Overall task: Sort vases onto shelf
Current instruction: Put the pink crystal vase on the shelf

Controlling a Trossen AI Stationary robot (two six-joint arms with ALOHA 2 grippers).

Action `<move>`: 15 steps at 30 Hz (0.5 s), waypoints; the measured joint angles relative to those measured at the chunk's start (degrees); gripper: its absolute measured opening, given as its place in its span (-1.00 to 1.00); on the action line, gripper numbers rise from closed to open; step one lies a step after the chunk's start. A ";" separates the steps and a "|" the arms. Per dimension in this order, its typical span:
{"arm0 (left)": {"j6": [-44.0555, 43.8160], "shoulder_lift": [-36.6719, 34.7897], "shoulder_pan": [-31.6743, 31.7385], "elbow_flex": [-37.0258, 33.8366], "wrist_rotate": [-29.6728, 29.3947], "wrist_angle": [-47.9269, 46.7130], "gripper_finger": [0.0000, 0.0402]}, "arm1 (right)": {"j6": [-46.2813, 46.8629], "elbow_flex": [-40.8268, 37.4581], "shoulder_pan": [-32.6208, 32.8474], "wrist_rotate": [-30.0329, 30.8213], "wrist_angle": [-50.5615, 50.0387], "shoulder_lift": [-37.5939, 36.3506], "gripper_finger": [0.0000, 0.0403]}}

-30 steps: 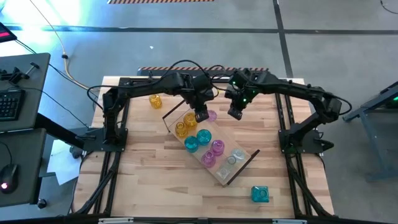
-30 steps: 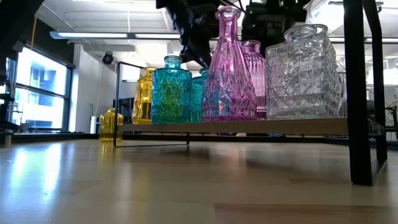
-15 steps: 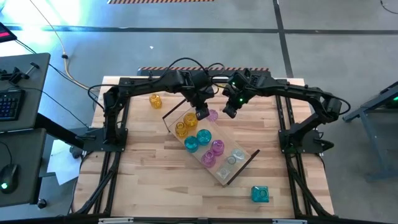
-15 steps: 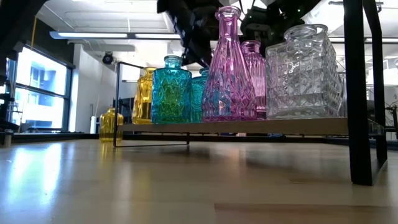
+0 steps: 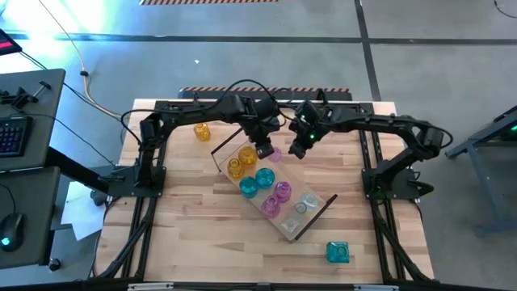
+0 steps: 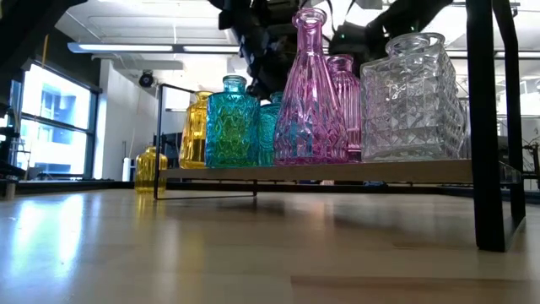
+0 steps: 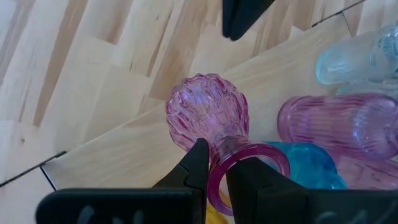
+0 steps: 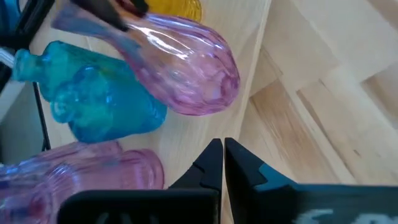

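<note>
You are most of the way through the sort. The shelf (image 5: 317,212) lies diagonally across the tabletop (image 5: 194,234) and already carries amber, teal, pink and clear vases in a row along its length. Your left pincer (image 7: 212,163) is pinched on the rim of the round pink vase (image 7: 208,116), holding it over the far end of the shelf; from the pictures you cannot tell for certain whether its base is resting on the board yet. Your right pincer (image 8: 222,157) is fully closed and empty, hanging just beside that pink vase.

Two vases are left off the shelf: an amber vase (image 5: 202,131) near the tabletop's far left corner and a teal vase (image 5: 338,252) near its close right edge.

Compared with a second ago, your left pincer has barely shifted along the shelf end with the pink vase, while your right pincer has drawn in closer toward it.
</note>
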 joint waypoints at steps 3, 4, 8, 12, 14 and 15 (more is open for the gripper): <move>0.10 -0.07 -0.39 -0.01 -0.02 -0.51 -0.88 | 2.85 -2.91 0.00 -0.02 4.62 0.00 -1.00; 0.00 -0.07 -0.57 -0.02 -0.02 -0.51 -0.88 | 3.93 -3.67 -0.02 0.02 6.26 0.00 -1.00; -1.07 -0.08 -0.73 -0.17 0.07 -0.80 -0.88 | 8.63 -6.87 0.00 0.06 13.36 0.00 -1.00; -1.23 -0.13 -0.69 -1.01 0.02 -1.16 -0.88 | 14.15 -10.26 -0.01 0.67 21.07 0.00 -1.00; -1.25 -0.17 -0.71 -1.18 -0.11 -1.18 -0.88 | 16.02 -11.38 0.02 0.89 24.47 0.02 -1.00; -1.25 -0.17 -0.71 -1.20 -0.19 -1.12 -0.88 | 17.04 -11.75 0.10 0.84 25.89 0.02 -1.00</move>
